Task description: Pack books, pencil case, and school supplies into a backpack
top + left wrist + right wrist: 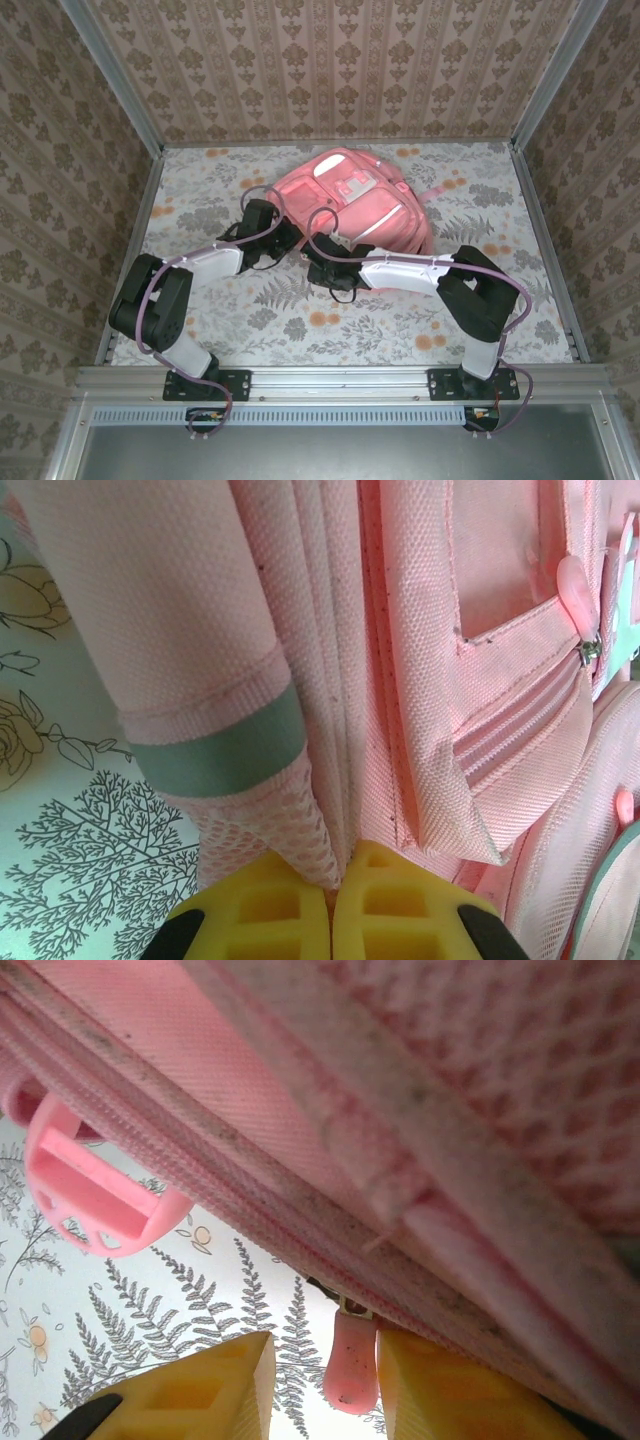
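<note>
The pink backpack (350,195) lies at the back middle of the floral table. My left gripper (283,236) is at its left side. In the left wrist view that gripper (333,885) is shut on the backpack's fabric, at the seam beside the mesh side pocket (265,825). My right gripper (325,265) is at the backpack's near edge. Its yellow fingers (322,1352) stand apart. A pink zipper pull (350,1365) hangs between them, against the right finger and clear of the left one. The books, the pencil case and the school supplies are out of view.
A pink strap buckle (90,1195) hangs under the backpack's edge, left of the right gripper. Metal rails (545,230) and patterned walls enclose the table on three sides. Bare tablecloth (330,325) lies between the arms and the near edge.
</note>
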You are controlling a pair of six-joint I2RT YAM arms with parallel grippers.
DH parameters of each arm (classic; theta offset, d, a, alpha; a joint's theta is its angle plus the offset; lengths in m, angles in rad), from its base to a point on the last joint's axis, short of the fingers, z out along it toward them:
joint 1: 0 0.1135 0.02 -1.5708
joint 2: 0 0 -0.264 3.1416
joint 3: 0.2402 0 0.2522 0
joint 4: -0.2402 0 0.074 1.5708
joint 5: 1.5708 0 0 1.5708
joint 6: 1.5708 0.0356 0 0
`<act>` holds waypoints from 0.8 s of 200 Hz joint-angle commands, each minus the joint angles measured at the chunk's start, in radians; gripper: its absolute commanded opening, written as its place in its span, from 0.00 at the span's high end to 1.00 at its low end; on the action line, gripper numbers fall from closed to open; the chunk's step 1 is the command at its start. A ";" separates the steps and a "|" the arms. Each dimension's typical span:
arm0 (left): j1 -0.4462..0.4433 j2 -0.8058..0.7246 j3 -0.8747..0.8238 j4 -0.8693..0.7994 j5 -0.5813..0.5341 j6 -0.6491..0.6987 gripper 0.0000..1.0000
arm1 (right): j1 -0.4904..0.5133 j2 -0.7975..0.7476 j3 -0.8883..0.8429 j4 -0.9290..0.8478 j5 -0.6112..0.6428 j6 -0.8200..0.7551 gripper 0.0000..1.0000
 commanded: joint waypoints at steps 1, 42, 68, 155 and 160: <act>0.005 -0.057 0.001 0.021 0.003 -0.006 1.00 | -0.020 -0.004 -0.057 -0.061 0.033 0.021 0.67; 0.006 -0.058 0.000 0.020 0.004 -0.007 1.00 | -0.034 0.002 -0.100 0.074 0.003 0.007 0.70; 0.006 -0.057 0.003 0.020 0.006 -0.007 1.00 | -0.046 0.010 -0.125 0.122 -0.009 0.010 0.70; 0.022 -0.053 0.009 0.025 0.006 -0.066 1.00 | -0.001 -0.064 -0.129 -0.004 0.064 0.037 0.60; 0.022 -0.053 0.013 0.022 0.005 -0.069 1.00 | 0.002 -0.071 -0.129 -0.006 0.072 0.038 0.60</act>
